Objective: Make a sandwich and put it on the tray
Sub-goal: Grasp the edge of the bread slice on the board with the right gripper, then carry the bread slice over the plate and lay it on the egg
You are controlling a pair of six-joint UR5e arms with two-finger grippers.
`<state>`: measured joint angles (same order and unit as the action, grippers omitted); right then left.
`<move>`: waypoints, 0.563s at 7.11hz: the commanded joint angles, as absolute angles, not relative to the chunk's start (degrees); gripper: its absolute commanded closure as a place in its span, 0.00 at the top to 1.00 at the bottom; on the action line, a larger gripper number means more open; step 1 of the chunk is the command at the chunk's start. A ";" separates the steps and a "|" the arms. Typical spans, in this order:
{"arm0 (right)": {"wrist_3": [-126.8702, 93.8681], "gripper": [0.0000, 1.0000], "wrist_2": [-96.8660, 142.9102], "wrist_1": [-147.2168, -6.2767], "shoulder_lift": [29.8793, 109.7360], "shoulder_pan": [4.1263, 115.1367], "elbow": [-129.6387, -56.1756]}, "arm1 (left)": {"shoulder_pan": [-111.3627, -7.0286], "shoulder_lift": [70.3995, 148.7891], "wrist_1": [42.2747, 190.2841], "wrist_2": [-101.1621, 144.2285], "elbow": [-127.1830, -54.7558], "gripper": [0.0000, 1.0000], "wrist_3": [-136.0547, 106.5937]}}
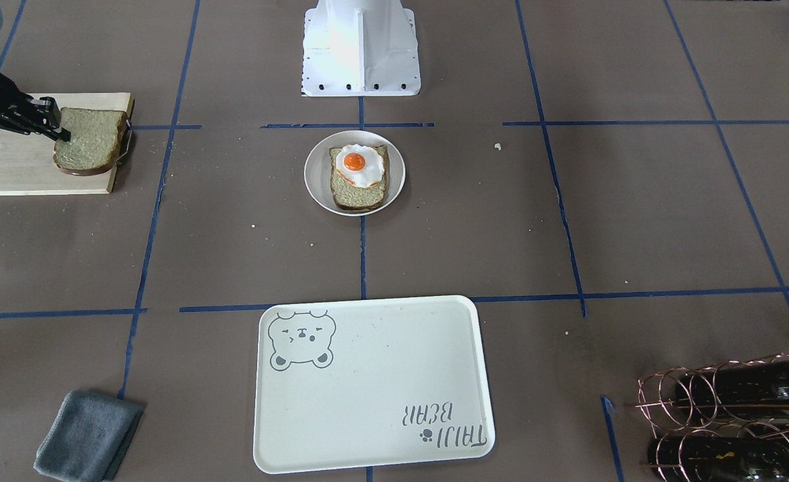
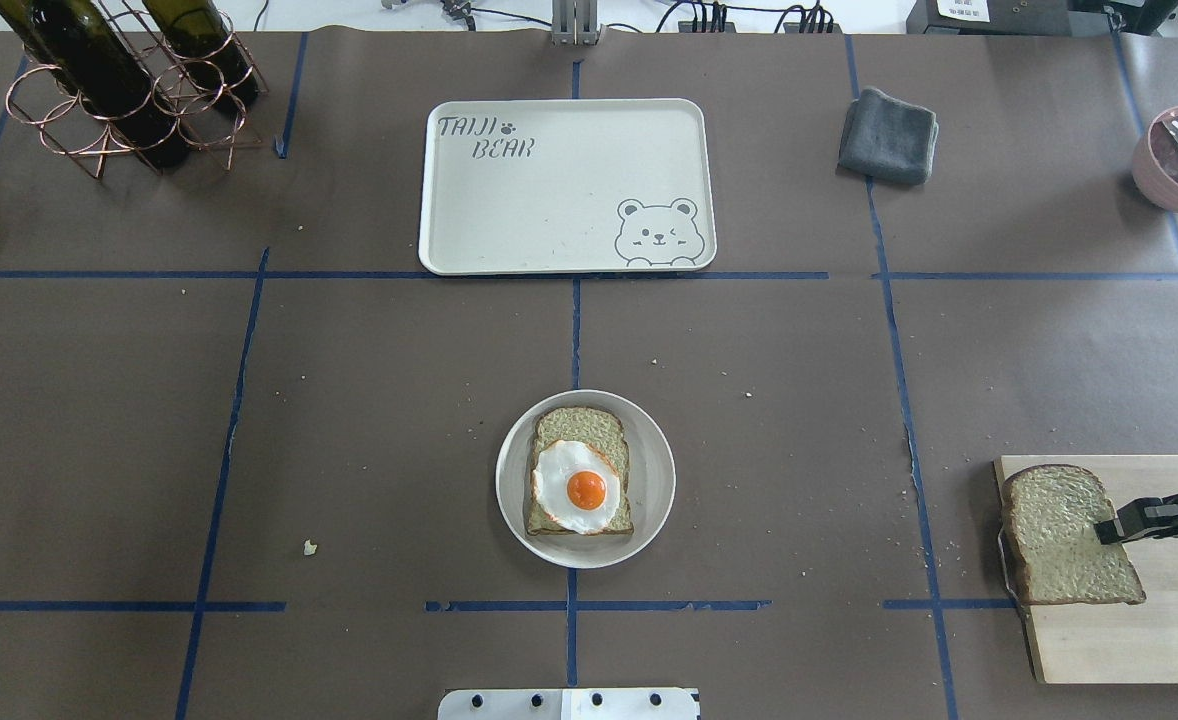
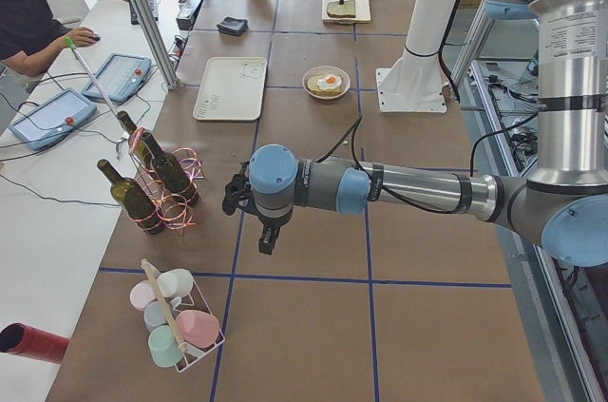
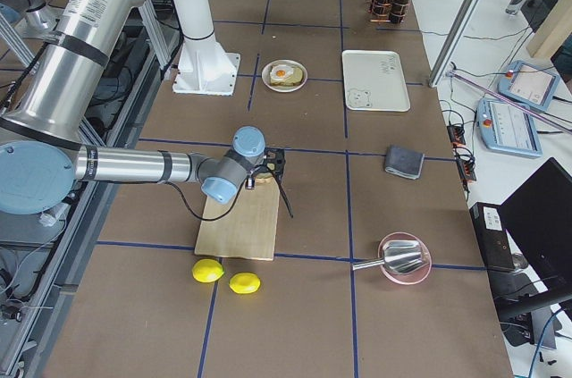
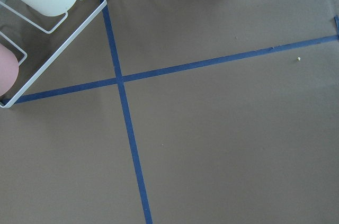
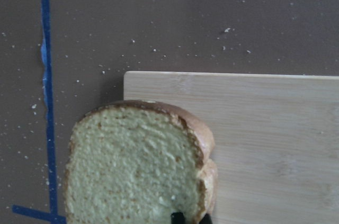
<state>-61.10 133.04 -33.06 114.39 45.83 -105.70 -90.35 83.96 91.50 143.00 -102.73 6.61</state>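
1. Only the exterior left view shows the left claw (image 3: 269, 236), over the table (image 3: 313, 259); whether it is spread or pressed together, I cannot tell.
2. The right claw (image 2: 1109, 528) pinches the edge of one bread slice (image 2: 1064, 535) at the cutting board (image 2: 1129, 640).
3. The egg-topped slice (image 2: 581, 487) sits on the plate (image 2: 654, 480), well apart from that claw and short of the tray (image 2: 549, 200).

Bright, even light covers the tabletop (image 2: 349, 400), shadows short and soft. The white robot base (image 1: 361, 40) glares, blown out; the bread slice (image 6: 132, 166) looks slightly soft close up.
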 commanded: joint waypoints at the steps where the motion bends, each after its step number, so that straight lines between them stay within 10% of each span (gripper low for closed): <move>1: -63.63 0.00 135.34 -32.00 112.43 45.70 -108.01 | -90.35 83.94 91.58 143.00 -102.66 1.00 6.68; 4: -82.40 0.00 135.09 -33.91 91.57 41.51 -108.29 | -90.35 83.94 91.58 143.00 -102.66 1.00 6.68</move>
<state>-76.50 135.51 -32.48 100.28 43.89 -109.08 -90.35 83.94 91.58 143.00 -102.70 6.68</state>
